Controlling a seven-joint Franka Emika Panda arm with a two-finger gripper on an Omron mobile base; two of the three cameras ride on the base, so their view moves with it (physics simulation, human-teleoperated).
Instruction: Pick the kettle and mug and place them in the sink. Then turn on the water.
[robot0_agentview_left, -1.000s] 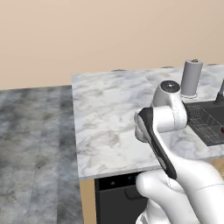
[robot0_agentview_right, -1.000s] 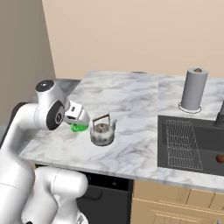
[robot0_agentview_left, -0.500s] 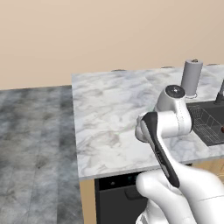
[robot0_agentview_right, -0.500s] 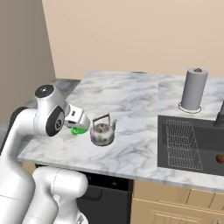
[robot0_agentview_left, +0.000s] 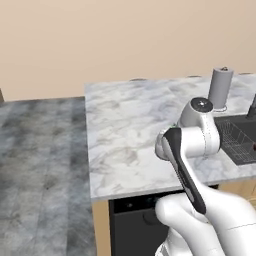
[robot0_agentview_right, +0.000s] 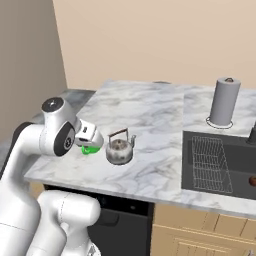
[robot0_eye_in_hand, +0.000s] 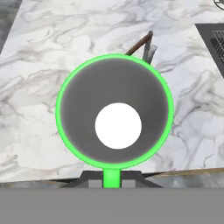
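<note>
- I see the gripper closed on the green mug's handle, mug mouth facing the hand camera.
- Kettle just right of it on the marble counter.
- Sink well apart, paper-towel roll behind it, beige wall.

A beige wall backs the white marble counter; grey mottled floor lies beside it.

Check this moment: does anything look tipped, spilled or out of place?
Nothing stands out. The kettle stands upright on the marble counter, the green mug sits upright under the hand, and the paper-towel roll stands beside the sink.
</note>
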